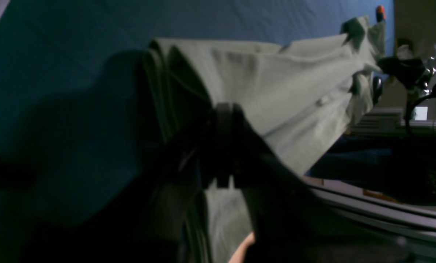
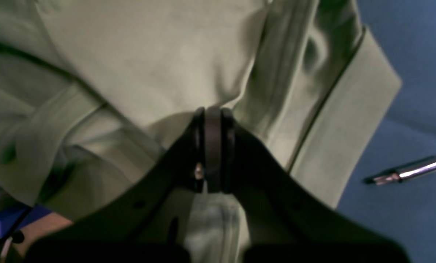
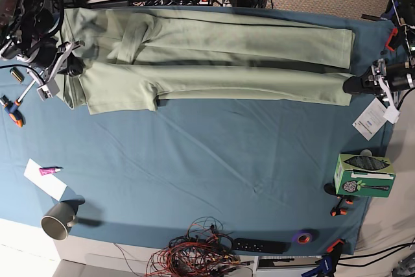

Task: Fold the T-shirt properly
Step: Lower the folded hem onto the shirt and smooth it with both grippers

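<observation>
Teal-blue cloth covers the surface (image 3: 207, 180), and the T-shirt (image 3: 214, 56) stretches across its far half, from about nine o'clock to three o'clock in the base view, folded lengthwise into a long band. Collar and sleeve end sit at the nine o'clock side.

At nine o'clock the right tool (image 3: 65, 69) has its jaws pinched tight on the shirt's edge; its wrist view shows the dark fingers (image 2: 213, 146) pressed together with pale green fabric (image 2: 148, 54) bunched around them, a hemmed band running off toward two o'clock.

At three o'clock the left tool (image 3: 355, 84) clamps the opposite end. From its wrist view the closed fingers (image 1: 223, 120) grip layered fabric (image 1: 276, 84), which stretches away toward the far arm.

Nearer me, a grey mug (image 3: 59, 220) stands at seven o'clock, a green box (image 3: 363, 175) at four o'clock, and tangled wires (image 3: 194, 251) at six o'clock.
</observation>
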Robot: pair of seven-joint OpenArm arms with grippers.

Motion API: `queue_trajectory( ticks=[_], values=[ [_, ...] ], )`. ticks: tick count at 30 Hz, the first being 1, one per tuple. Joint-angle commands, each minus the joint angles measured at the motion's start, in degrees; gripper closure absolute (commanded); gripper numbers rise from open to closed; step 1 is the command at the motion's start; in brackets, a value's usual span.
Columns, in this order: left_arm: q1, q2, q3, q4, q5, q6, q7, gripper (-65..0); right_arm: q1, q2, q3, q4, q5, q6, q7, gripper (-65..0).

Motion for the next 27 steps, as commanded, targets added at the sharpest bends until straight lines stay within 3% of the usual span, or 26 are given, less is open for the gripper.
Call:
queue_trajectory(
  ticks=[1, 14, 27],
  values=[
    [-0.85, -1.7, -0.35, 0.94, -1.34, -0.06, -0.16, 0.0, -0.04, 1.27, 0.63, 1.01, 0.72, 0.06, 0.7, 0.0],
    [0.04, -1.73, -0.35, 0.94, -1.34, -0.06, -0.16, 0.0, -0.35, 1.27, 0.63, 1.01, 3.1, 0.06, -4.33, 0.0],
    [1.55, -1.7, -0.35, 0.94, -1.34, -0.06, -0.16, 0.0, -4.72, 0.66, 0.63, 1.01, 3.1, 0.06, -4.11, 0.0]
  ],
)
